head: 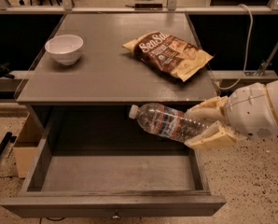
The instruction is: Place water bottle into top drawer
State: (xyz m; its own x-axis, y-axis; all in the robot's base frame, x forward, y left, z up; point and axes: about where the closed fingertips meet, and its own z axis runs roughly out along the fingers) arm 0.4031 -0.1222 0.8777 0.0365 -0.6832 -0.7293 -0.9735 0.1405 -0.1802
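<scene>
- now, gripper (191,127) sits at the right side of the open drawer (111,204), just below the table (106,80) front edge; white arm comes in from the right.
- its two tan fingers (209,141) are clamped on the base end of the bottle (169,122), one above, one below.
- bottle is off every surface, lying nearly flat and tilted a little; white cap (133,111) points left and slightly up, label (163,121) around the middle.
- bottle hangs over the right half of the drawer, not touching its floor.
- drawer is pulled well out, with nothing inside; knob (115,215) at the bottom of the front panel.
- on the table: white bowl (64,48) far left, upright; chip bag (169,55) right of centre, lying flat; the two well apart.
- cardboard box (24,146) on the floor left of the drawer.
</scene>
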